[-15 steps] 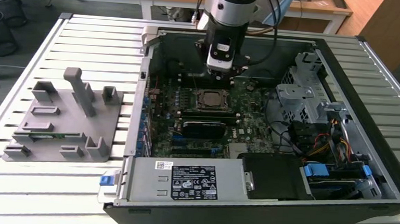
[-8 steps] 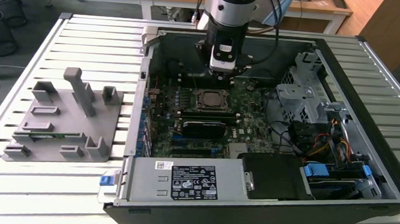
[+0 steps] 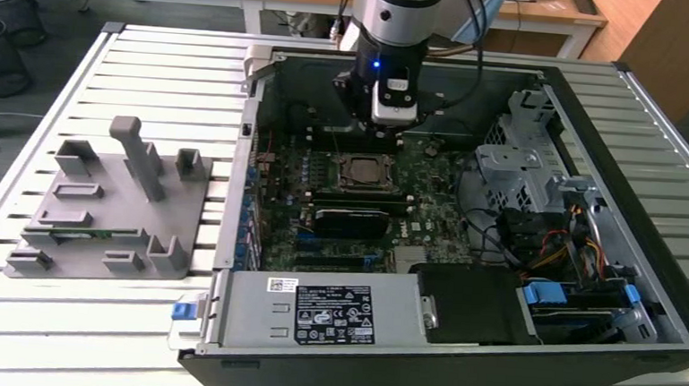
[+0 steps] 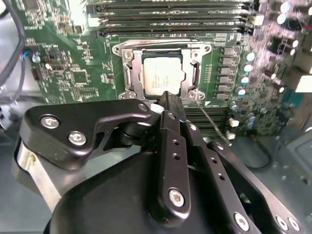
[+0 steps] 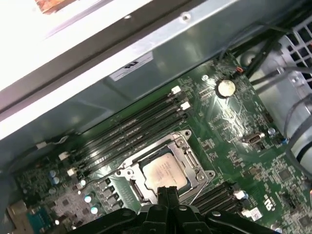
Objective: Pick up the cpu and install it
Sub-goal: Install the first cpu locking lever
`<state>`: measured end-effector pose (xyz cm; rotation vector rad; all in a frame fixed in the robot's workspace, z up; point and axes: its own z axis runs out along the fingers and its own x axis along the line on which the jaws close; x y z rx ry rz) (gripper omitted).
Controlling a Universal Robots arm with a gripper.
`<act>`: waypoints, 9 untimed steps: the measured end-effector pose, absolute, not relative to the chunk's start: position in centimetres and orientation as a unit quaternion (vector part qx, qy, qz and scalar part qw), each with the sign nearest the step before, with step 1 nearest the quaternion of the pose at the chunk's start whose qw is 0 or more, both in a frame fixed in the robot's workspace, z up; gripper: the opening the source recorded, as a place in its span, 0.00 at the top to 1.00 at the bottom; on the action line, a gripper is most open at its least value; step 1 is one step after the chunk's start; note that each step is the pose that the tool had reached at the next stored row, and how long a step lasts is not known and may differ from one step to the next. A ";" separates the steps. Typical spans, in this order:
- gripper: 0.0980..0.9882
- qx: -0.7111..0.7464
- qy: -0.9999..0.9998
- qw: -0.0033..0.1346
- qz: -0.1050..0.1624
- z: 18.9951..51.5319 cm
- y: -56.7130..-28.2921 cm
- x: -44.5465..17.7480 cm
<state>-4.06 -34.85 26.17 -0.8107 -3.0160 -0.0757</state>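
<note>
**Cpu lying in its socket, fingers closed above it**

Exterior view: the arm (image 3: 397, 17) drops straight down into the open computer case (image 3: 429, 382), wrist vertical, the gripper (image 3: 394, 117) aimed at the green motherboard (image 3: 440, 194). The cpu (image 3: 362, 172), a small silvery square, lies flat in its socket below the fingers and a little nearer the camera than they are. The case rests on a slatted metal worktop (image 3: 173, 66). Well away from the fingers, at the exterior view's left, stands a grey plastic fixture tray (image 3: 103, 223) with upright pegs.

Second wrist view: the fingers (image 4: 168, 131) are matt black bars studded with bolt heads, shut against each other, and they grip no part. Just past their tip (image 4: 165, 97) the cpu (image 4: 163, 73) shows its pale brushed-metal top with a thin darker rim, boxed in by a shiny steel socket frame (image 4: 127, 73). Long black memory slots (image 4: 170, 14) run beyond it.

First wrist view: from the other side the two fingers (image 5: 162, 195) meet along a thin seam. The cpu (image 5: 165, 173) sits right beyond their tip. Further out are a round silver coin battery (image 5: 225, 87) and the grey sheet-metal wall of the case (image 5: 161, 73).
</note>
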 end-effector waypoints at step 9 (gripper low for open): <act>0.99 -0.187 -0.982 0.010 -0.024 26.1 -34.9 -4.1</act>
